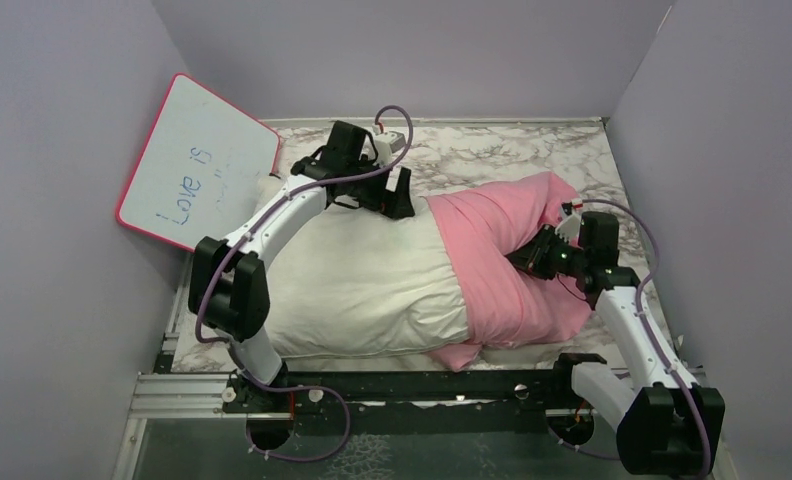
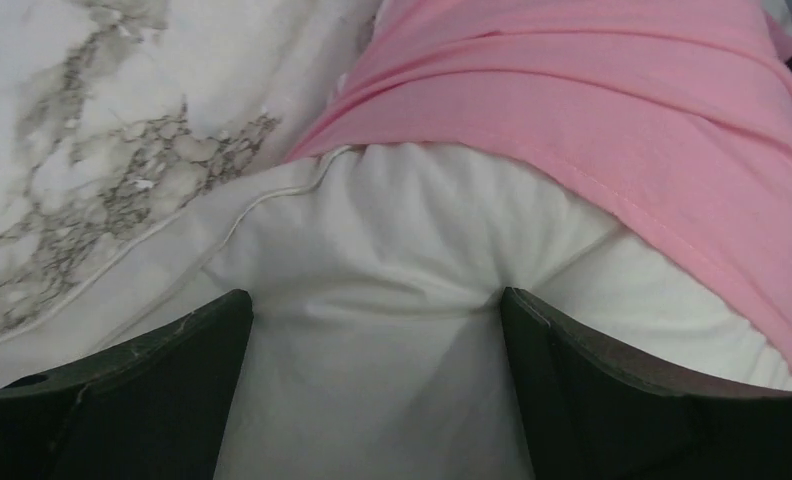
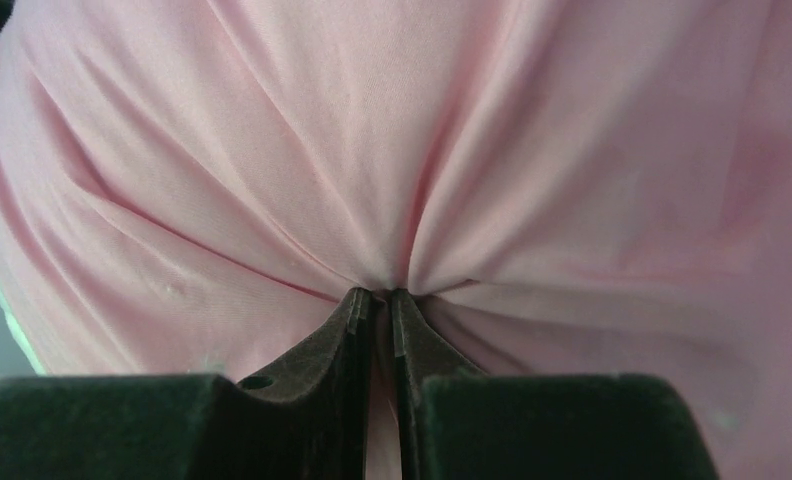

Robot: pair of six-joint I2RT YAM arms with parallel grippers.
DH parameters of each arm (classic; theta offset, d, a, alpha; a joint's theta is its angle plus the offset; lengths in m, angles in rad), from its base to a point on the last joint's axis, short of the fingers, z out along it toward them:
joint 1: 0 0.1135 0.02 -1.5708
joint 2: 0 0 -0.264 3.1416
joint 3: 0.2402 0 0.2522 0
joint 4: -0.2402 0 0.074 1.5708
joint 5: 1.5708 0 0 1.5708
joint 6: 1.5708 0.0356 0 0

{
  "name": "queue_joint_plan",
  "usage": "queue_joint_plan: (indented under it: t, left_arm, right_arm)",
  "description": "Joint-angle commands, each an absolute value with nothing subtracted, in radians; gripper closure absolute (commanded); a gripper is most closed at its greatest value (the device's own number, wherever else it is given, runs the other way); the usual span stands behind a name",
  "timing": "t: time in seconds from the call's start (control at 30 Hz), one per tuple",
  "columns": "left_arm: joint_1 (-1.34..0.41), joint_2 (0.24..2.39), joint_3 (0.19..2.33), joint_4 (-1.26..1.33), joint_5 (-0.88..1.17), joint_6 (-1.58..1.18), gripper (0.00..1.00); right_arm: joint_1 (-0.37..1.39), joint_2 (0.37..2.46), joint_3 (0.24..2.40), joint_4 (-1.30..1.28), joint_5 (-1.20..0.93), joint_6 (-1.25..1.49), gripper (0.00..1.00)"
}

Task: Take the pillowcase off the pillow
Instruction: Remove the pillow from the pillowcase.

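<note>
pillowcase (image 3: 392, 150) pinched in right end effector (image 3: 377, 293), half off pillow (image 1: 362, 280)

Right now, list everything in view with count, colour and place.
table: one, white-grey marble, under everything
pillow: one, white, across the table, left part bare
pillowcase: one, pink, over the pillow's right part
whiteboard: one, white with pink frame, leaning at far left wall
arms: two, white and black, bases at near edge
left hand: one, black, open, fingers on the bare pillow
right hand: one, black, shut on a pinch of pillowcase
</note>
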State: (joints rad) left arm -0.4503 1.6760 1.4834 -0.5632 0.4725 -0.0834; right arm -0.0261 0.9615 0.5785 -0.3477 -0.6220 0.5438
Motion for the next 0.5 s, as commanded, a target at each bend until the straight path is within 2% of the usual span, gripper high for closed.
queue_joint_plan:
  t: [0.0,0.13,0.27,0.37,0.4,0.47]
  left_arm:
    - [-0.445,1.687,1.408,-0.584,0.889,0.029,0.13]
    - [-0.445,1.621,1.326,-0.585,0.999,0.063,0.47]
    - [-0.445,1.519,1.253,-0.585,0.949,0.068,0.99]
    - [-0.445,1.446,1.195,-0.584,0.916,0.052,1.00]
    - [-0.445,1.420,1.176,-0.584,0.905,0.045,1.00]
    - [-0.445,1.372,1.146,-0.584,0.872,0.029,1.00]
  right_arm:
    - [-0.015,0.961,0.595,-0.562,-0.582,0.497,0.83]
    - [-0.016,0.951,0.719,-0.630,-0.490,0.496,0.79]
    - [-0.017,0.957,0.840,-0.674,-0.385,0.491,0.74]
    - [-0.017,0.976,0.943,-0.702,-0.299,0.485,0.69]
    - [-0.017,0.983,0.979,-0.711,-0.267,0.480,0.61]
    - [-0.017,1.001,1.045,-0.717,-0.196,0.472,0.57]
